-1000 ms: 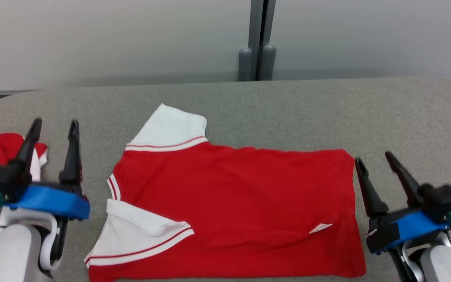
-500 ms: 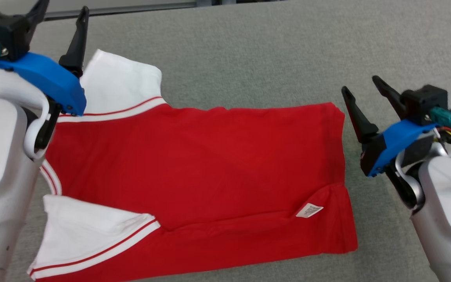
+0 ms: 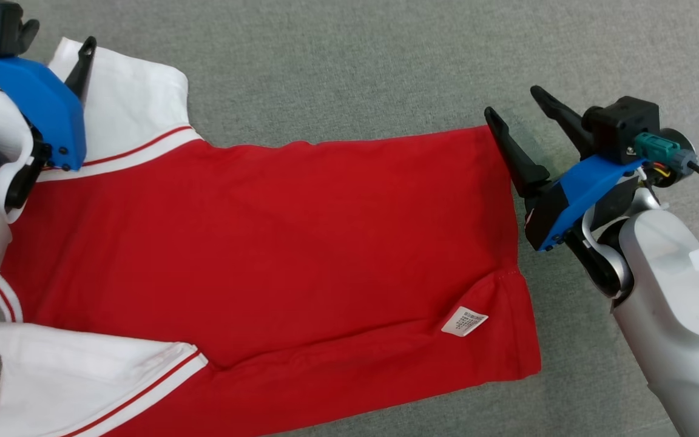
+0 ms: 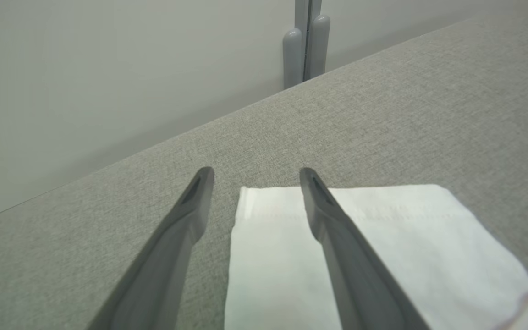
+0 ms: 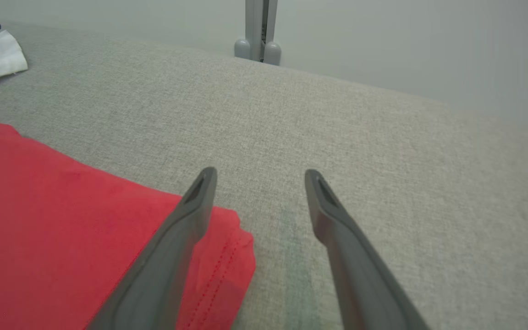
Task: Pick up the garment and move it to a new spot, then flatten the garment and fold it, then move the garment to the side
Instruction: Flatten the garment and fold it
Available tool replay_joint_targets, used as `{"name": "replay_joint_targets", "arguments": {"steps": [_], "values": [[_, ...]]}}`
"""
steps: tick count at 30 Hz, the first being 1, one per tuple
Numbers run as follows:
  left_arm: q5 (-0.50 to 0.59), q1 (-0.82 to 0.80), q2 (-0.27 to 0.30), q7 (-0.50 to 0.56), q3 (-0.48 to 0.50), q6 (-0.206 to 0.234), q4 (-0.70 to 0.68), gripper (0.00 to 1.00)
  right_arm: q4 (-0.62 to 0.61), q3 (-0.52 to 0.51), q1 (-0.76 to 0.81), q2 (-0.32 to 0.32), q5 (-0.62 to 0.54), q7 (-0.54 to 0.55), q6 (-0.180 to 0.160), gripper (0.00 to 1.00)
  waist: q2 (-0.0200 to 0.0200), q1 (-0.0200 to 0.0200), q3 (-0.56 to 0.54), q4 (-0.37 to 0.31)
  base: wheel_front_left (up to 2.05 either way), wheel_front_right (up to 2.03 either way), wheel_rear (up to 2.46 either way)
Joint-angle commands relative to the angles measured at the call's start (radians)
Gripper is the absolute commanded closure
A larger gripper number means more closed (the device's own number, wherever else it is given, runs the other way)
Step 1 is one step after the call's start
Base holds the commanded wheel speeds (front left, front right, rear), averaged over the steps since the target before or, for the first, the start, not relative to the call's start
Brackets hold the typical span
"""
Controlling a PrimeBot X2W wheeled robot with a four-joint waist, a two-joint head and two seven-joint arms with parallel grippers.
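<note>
Garment (image 3: 264, 230) flat on the table (image 3: 355, 67)

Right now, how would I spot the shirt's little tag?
A red-and-white shirt lies spread on the grey surface. Near its hem, on the robot's right, sits a small white label. It's the only white patch amid the red body.

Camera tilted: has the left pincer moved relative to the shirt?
Yes. Judged against the shirt, the left pincer shifted right: earlier it stood clear to the shirt's left, now it hangs open over the far white sleeve.
</note>
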Motion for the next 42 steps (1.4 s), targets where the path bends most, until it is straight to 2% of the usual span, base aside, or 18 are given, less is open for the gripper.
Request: {"name": "replay_joint_targets", "arguments": {"steps": [1,7,11,12,13,14,15,23,32,33,34,39,42], "values": [[-0.017,-0.030,0.012,-0.001,-0.020,-0.001,0.032,0.00,-0.007,0.010,-0.019,-0.003,0.008,-0.006,0.000,0.00,-0.0004,-0.0001,0.015,-0.007,0.00,0.00,0.00],[-0.094,-0.051,0.023,-0.009,-0.068,-0.001,0.120,0.00,-0.060,0.026,-0.022,-0.010,0.023,0.000,0.000,0.00,-0.0004,-0.0001,0.052,-0.027,0.00,0.00,0.00],[-0.165,-0.042,0.002,-0.019,-0.083,-0.001,0.145,0.00,-0.105,0.024,0.005,-0.019,0.040,0.014,0.000,0.00,-0.0004,-0.0001,0.058,-0.029,0.00,0.00,0.00],[-0.177,-0.039,-0.002,-0.013,-0.097,-0.001,0.148,0.09,-0.111,0.022,0.013,-0.023,0.046,0.021,0.000,0.00,-0.0004,-0.0001,0.058,-0.030,0.00,0.00,0.00],[-0.177,-0.039,-0.002,-0.013,-0.097,-0.001,0.148,0.09,-0.111,0.022,0.013,-0.023,0.046,0.021,0.000,0.00,-0.0004,-0.0001,0.058,-0.030,0.00,0.00,0.00],[-0.201,-0.034,-0.013,-0.005,-0.115,-0.001,0.147,0.84,-0.116,0.019,0.024,-0.031,0.048,0.038,0.000,0.00,-0.0004,-0.0001,0.057,-0.028,0.00,0.00,0.00],[-0.207,-0.038,-0.015,-0.008,-0.125,-0.001,0.143,1.00,-0.119,0.017,0.028,-0.032,0.050,0.045,0.000,0.00,-0.0004,-0.0001,0.056,-0.026,0.00,0.00,0.00],[-0.238,-0.089,-0.016,-0.078,-0.185,-0.001,0.113,1.00,-0.103,0.006,0.062,-0.041,0.097,0.100,0.000,0.00,-0.0004,-0.0001,0.040,-0.004,0.00,0.00,0.00],[-0.272,-0.130,-0.018,-0.149,-0.260,-0.001,0.090,1.00,-0.026,0.055,0.034,-0.027,0.139,0.147,0.000,0.00,-0.0004,-0.0001,0.040,0.030,0.00,0.00,0.00],[-0.275,-0.133,-0.018,-0.156,-0.265,-0.001,0.090,1.00,-0.015,0.064,0.031,-0.027,0.139,0.151,0.000,0.56,-0.0004,-0.0001,0.039,0.034,0.00,0.00,0.00],[-0.280,-0.137,-0.020,-0.165,-0.272,-0.001,0.087,1.00,-0.005,0.068,0.026,-0.029,0.140,0.147,0.000,1.00,-0.0004,-0.0001,0.037,0.039,0.00,0.00,0.00],[-0.301,-0.142,-0.020,-0.219,-0.296,-0.001,0.090,1.00,0.035,0.065,-0.013,-0.036,0.129,0.098,0.000,1.00,-0.0004,-0.0001,0.015,0.063,0.00,0.00,0.00],[-0.311,-0.142,-0.020,-0.273,-0.309,-0.001,0.091,1.00,0.066,0.047,-0.047,-0.029,0.104,0.028,0.000,1.00,-0.0004,-0.0001,-0.015,0.079,0.00,0.00,0.00]]}}
